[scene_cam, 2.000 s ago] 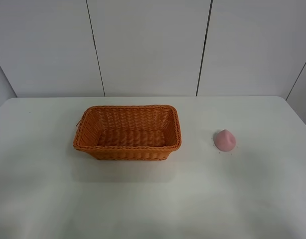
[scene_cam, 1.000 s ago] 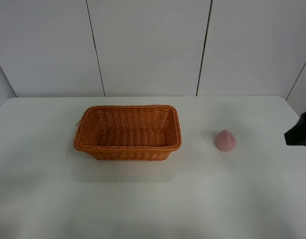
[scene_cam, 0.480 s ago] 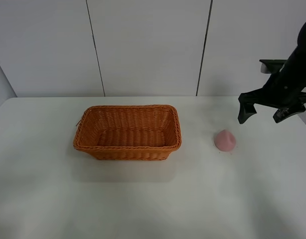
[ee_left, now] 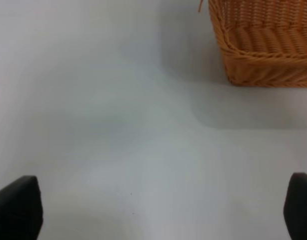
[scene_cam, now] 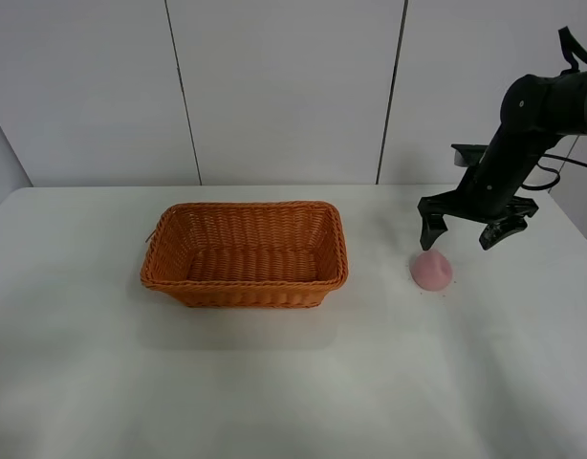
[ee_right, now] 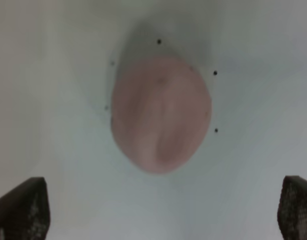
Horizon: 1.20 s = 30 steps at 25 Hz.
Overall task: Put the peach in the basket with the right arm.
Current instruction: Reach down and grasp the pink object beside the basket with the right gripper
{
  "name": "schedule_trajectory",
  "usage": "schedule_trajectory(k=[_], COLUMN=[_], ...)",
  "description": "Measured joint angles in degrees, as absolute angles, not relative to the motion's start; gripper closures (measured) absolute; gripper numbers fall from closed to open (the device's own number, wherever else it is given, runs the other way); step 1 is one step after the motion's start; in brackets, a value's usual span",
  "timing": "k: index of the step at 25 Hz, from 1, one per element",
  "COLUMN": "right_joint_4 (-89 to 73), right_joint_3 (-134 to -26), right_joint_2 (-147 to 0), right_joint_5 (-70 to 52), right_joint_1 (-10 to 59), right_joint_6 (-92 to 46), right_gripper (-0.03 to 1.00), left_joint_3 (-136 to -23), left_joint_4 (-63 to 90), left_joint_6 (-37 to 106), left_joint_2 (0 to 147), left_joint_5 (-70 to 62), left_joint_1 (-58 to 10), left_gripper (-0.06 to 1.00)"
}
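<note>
Room lies open all round the peach (scene_cam: 432, 271), which we see resting on the white worktop (scene_cam: 274, 382) toward its right side, well apart from the basket (scene_cam: 246, 292) at the middle. Bare surface runs between them, and more lies on the near side of both. The worktop's right edge passes not far beyond the fruit.

We find the right arm (scene_cam: 537, 105) reaching in from the right, its hand (scene_cam: 461, 239) spread wide and hanging over the peach, a little to its far side and not touching it. From the right wrist, the peach (ee_right: 161, 112) sits centred between the two parted fingertips (ee_right: 21, 207), clear of both, with small dark specks on the worktop around it; that view is soft and blurred.

The arm's base is cut off at the frame's right edge. The left hand (ee_left: 158, 210) shows only as two dark fingertips set far apart, over bare worktop, with one corner of the basket (ee_left: 263, 55) beyond them, the rest cropped.
</note>
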<state>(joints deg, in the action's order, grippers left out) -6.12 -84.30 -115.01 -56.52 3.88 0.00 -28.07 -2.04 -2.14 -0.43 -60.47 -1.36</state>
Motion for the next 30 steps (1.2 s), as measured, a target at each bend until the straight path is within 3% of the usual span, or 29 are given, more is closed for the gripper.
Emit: schedule_trajectory(k=[22, 25, 30], right_joint_4=[-6.6, -6.6, -6.9], right_joint_3=[-84.3, -84.3, -84.4], right_joint_2=[-125.8, -125.8, -125.8], right_joint_5=[-48.3, -48.3, -48.5], right_joint_1=[3.9, 3.9, 3.9], right_joint_6=[0.0, 0.0, 0.0], right_gripper=[0.28, 0.4, 0.85], left_joint_3=[-28.1, -28.1, -28.1], left_joint_4=[-2.0, -2.0, -2.0], left_joint_6=[-2.1, -2.1, -2.1], left_joint_2=[-0.4, -0.4, -0.4], left_joint_5=[-60.5, -60.5, -60.5], left_joint_1=[-1.4, -1.4, -1.4], left_gripper=[-0.05, -0.05, -0.05])
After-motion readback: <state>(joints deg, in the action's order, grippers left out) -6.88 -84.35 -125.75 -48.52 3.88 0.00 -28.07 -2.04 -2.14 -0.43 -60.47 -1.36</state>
